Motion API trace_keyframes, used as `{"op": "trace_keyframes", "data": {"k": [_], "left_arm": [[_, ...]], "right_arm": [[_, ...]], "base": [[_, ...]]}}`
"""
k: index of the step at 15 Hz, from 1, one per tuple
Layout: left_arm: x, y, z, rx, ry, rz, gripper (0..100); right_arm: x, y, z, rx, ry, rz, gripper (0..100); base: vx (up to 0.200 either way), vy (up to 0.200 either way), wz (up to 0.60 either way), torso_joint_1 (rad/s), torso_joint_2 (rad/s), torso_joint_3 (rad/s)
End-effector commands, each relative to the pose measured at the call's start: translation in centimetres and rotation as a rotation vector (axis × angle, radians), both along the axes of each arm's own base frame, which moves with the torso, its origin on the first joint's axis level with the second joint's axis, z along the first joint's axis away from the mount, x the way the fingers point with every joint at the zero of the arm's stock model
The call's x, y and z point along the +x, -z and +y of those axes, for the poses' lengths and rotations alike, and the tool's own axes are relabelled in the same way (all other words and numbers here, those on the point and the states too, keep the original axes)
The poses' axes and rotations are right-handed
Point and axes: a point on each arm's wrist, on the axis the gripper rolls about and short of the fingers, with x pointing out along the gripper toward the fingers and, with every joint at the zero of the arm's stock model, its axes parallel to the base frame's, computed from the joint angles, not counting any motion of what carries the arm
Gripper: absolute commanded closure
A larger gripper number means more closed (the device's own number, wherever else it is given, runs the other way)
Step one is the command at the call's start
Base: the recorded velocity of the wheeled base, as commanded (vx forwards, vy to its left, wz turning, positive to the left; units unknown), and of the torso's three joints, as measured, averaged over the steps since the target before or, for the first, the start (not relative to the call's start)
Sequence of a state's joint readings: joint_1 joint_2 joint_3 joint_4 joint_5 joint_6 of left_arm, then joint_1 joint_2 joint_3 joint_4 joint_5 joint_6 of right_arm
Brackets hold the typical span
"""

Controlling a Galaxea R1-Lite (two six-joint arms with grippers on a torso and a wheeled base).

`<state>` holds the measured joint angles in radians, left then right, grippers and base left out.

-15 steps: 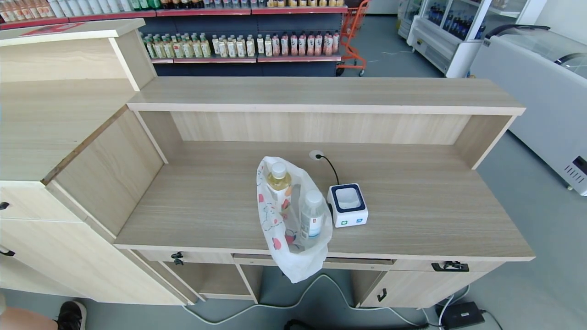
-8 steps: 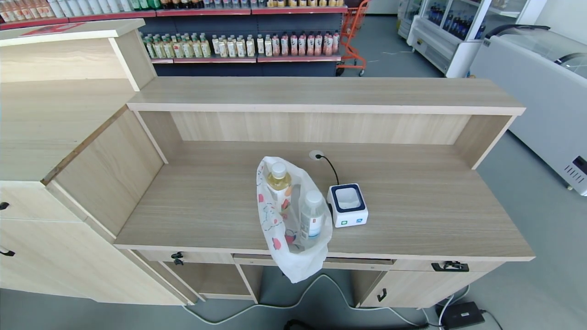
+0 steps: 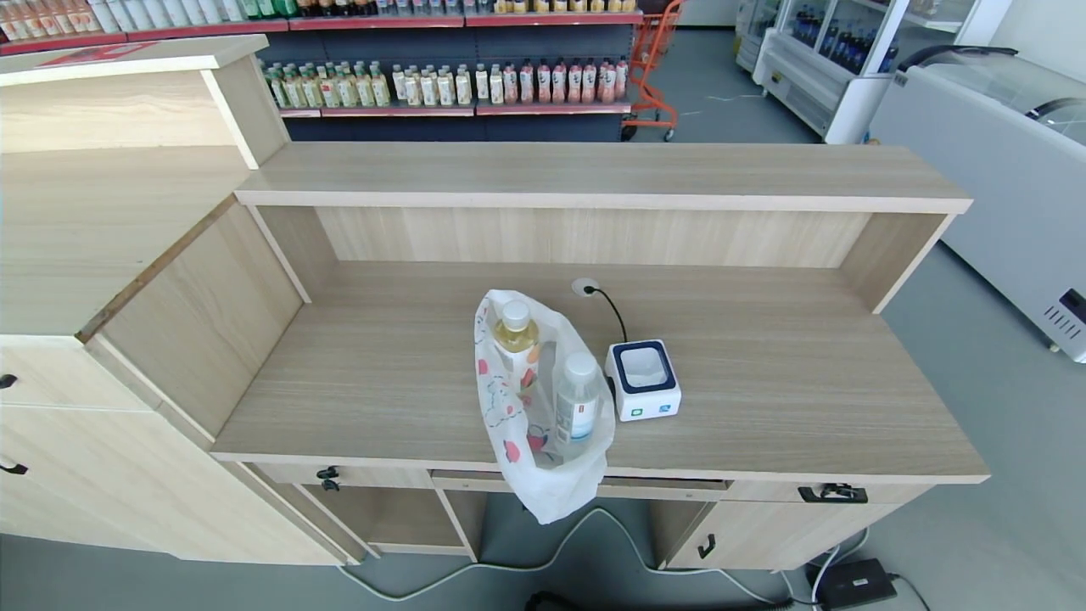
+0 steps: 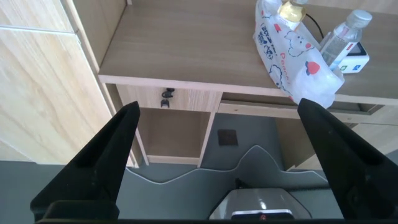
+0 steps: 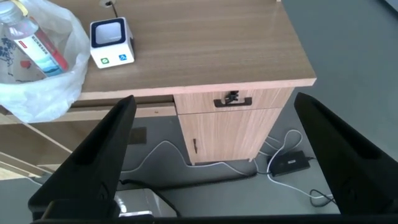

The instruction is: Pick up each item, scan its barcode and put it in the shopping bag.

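Observation:
A white printed shopping bag [image 3: 543,441] stands at the front edge of the wooden counter [image 3: 764,399], its lower part hanging over the edge. Inside it stand a yellow drink bottle [image 3: 516,333] and a clear water bottle [image 3: 578,395]. A white barcode scanner [image 3: 642,379] sits just right of the bag. My left gripper [image 4: 221,162] hangs open in front of the counter, above the level of its top, with the bag [image 4: 289,53] beyond it. My right gripper [image 5: 214,158] is likewise open and empty, in front of the counter, facing the scanner [image 5: 112,42] and bag [image 5: 37,74].
A raised shelf [image 3: 594,174] runs along the counter's back, and a tall side cabinet [image 3: 102,212] stands at the left. Drawer handles [image 3: 831,493] stick out under the front edge. Cables and a power brick [image 3: 853,581] lie on the floor below.

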<state>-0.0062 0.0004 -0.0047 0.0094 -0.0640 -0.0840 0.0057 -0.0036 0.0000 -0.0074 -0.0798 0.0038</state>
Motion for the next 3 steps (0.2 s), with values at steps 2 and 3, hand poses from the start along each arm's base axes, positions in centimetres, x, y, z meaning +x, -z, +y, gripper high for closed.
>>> {"op": "trace_keyframes", "data": {"k": [2, 3], "left_arm": [[0.0, 0.0, 0.0, 0.0, 0.0, 0.0, 0], [0.0, 0.0, 0.0, 0.0, 0.0, 0.0, 0]], "right_arm": [[0.03, -0.01, 0.0, -0.001, 0.0, 0.003, 0], [0.03, -0.01, 0.0, -0.005, 0.0, 0.004, 0]], "base": [[0.0, 0.0, 0.0, 0.0, 0.0, 0.0], [0.0, 0.0, 0.0, 0.0, 0.0, 0.0]]}}
